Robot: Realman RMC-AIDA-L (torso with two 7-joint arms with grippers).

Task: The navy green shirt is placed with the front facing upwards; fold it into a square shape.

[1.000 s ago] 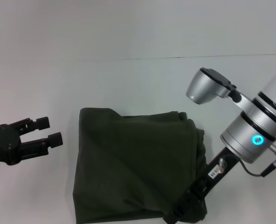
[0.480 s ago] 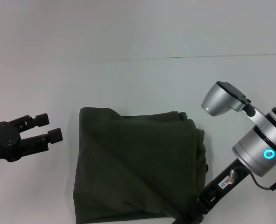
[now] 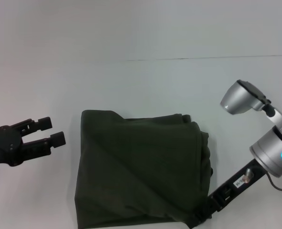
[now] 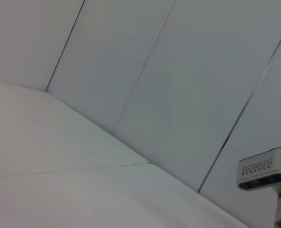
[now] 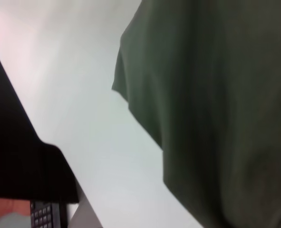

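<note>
Your navy green shirt (image 3: 141, 169) lies folded into a rough square on the white table (image 3: 131, 86), plain side up. Your right gripper (image 3: 200, 217) sits at its near right corner, fingers hidden. Your left gripper (image 3: 54, 131) hovers left of it, fingers spread, empty.

The navy green shirt (image 3: 141, 169) is plain dark olive with no lettering visible. It lies on a plain white counter (image 3: 131, 86). The left hand (image 3: 52, 131) is matte black. The right hand's arm is silver, with a glowing cyan ring.
</note>
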